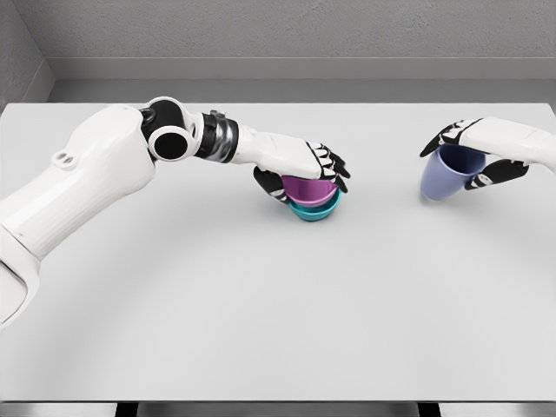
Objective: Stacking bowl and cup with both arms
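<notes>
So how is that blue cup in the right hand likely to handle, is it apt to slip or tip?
The blue cup looks rigid and smooth, so probably a bit slippery. The right hand holds it tilted with fingers around its rim; set down like that, it may tip. Its round, tapered body would likely roll.

Pale grey table (278, 330), matte, evenly lit. Behind table: grey textured wall (304, 26) with lighter baseboard band (304, 68). Left of table: corner.
</notes>
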Available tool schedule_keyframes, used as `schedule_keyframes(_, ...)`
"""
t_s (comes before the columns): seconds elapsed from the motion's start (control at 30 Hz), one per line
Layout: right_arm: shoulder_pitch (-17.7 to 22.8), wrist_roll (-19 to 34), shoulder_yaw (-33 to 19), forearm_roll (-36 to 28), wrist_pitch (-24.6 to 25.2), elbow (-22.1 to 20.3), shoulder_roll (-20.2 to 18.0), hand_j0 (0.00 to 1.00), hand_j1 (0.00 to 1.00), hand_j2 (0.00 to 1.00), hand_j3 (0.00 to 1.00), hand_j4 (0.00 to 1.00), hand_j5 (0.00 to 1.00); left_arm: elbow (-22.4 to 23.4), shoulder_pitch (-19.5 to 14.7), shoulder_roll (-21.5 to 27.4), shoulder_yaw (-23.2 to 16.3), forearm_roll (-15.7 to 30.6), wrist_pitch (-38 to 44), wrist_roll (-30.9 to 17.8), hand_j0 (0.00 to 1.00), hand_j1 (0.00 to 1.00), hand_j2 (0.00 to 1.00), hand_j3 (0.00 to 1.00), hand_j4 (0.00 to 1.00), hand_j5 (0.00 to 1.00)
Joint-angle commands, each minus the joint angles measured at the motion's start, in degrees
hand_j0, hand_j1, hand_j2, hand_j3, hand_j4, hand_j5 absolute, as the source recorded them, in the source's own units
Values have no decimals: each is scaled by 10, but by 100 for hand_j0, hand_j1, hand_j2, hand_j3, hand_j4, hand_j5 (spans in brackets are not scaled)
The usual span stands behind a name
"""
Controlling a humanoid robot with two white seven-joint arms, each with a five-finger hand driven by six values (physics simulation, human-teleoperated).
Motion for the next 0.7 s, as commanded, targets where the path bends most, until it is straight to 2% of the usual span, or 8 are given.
schedule_keyframes(0.0, 0, 0, -1, -4, 2, -1, 0, 73, 73, 73, 73, 73, 73, 0, 0, 1, 1, 4, 2, 0, 100, 100, 100, 100, 100, 100)
schedule_keyframes(0.67, -12, -1, -1, -5, 2, -10, 5, 73, 73, 73, 73, 73, 73, 0, -1, 1, 1, 4, 2, 0, 100, 100, 100, 100, 100, 100)
